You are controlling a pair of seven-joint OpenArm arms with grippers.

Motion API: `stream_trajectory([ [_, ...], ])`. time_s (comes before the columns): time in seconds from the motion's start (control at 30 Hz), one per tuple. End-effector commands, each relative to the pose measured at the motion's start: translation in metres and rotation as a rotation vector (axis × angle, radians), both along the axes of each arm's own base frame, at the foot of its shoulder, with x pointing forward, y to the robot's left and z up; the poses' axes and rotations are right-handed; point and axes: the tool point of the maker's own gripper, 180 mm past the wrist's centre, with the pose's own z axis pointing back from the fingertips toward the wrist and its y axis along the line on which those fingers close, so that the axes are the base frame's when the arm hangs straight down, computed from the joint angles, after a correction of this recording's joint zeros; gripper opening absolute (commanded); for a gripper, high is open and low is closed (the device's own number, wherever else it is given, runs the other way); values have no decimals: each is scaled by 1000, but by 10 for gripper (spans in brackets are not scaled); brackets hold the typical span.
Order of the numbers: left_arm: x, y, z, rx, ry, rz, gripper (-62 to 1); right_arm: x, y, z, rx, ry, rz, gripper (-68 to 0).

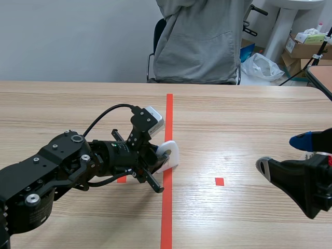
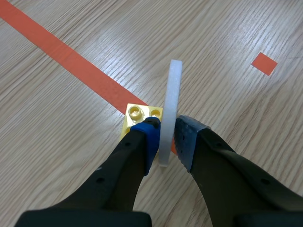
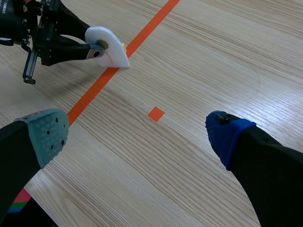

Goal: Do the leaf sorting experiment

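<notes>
Left claw (image 2: pixel 166 138) grips white leaf-shaped foam slab (image 2: pixel 173 90); best lift straight, clearing yellow studded brick (image 2: pixel 142 112) at its nine o'clock; right claw (image 3: pixel 137 135) wide.

Scene view: between the arms, facing across the bench (image 1: pixel 233 119). Left wrist: close, downward. Right wrist: farther, oblique. All share the white leaf piece (image 1: pixel 174 153) and orange line (image 1: pixel 168 119).

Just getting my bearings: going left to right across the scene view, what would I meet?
Black left robot arm → white flat teardrop-shaped piece it holds → small orange-red tape square → open right pincer.
</notes>
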Motion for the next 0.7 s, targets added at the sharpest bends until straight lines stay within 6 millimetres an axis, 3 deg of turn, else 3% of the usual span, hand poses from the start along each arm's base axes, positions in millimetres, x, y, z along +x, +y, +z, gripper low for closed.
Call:
stream_trajectory([
  [0.0, 5, -7, 11, -31, -22, -3, -507, 5, 4, 13, 7, -45, 20, -85],
  [0.1, 5, -7, 10, -28, -19, -3, -565, 5, 4, 13, 7, -45, 20, -85],
  [0.43, 7, -5, 14, -53, -11, 19, -569, 5, 4, 12, 7, -45, 20, -85],
  [0.67, 38, 30, 43, -138, -14, 179, -569, 5, 4, 12, 7, -45, 20, -85],
])
